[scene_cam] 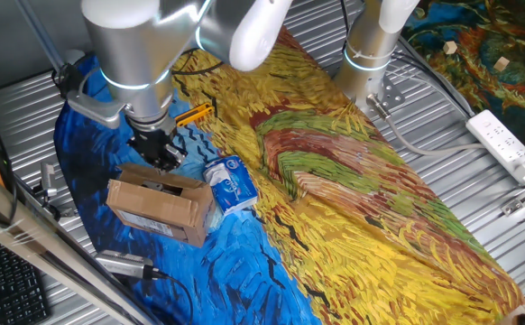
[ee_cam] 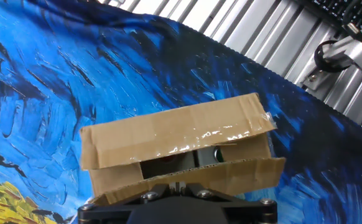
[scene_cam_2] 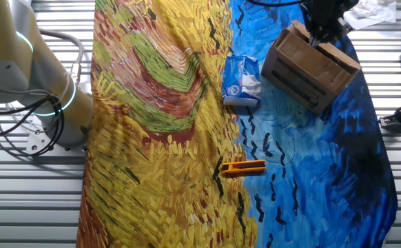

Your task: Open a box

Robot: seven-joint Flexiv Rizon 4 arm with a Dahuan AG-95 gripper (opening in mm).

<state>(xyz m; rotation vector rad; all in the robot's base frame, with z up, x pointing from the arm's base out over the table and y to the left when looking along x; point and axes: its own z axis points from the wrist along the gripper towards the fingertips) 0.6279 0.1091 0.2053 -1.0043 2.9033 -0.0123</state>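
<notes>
Claw down at the box top's 12 o'clock edge, jaws closed. Best lifting the taped flap slowly, outward, without dragging the carton.

The box was matt brown corrugated cardboard, its top flap striped with glossy clear tape. Under it lay a painted-looking cloth, wrinkled. At the box's three o'clock in one fixed view sat a shiny plastic packet.
</notes>
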